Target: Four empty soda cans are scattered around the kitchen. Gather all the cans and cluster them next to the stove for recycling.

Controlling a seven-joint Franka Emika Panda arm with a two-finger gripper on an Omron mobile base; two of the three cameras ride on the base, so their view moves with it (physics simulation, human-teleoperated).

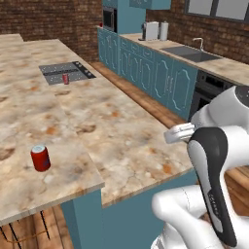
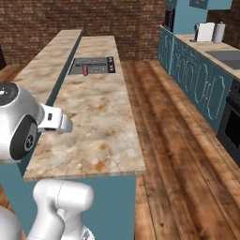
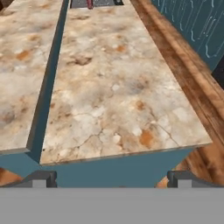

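Observation:
One red soda can (image 1: pixel 40 158) stands upright on the raised left ledge of the island, near its front end. A second soda can (image 1: pixel 65 79) (image 2: pixel 85 70) (image 3: pixel 89 3) stands on the black stove (image 1: pixel 73 69) (image 2: pixel 96 63) (image 3: pixel 105 2) at the island's far end. My gripper (image 3: pixel 112 180) hovers off the island's near end and looks along the counter. It is open, its fingertips (image 3: pixel 41 178) wide apart with nothing between them. Both cans are far from it.
The island counter (image 2: pixel 101 117) has a higher ledge (image 3: pixel 22 65) along its left side. Wood floor (image 2: pixel 173 140) runs between the island and the teal wall cabinets (image 1: pixel 155 73), which carry a sink (image 1: pixel 190 52), a coffee machine and a built-in oven (image 1: pixel 206 90).

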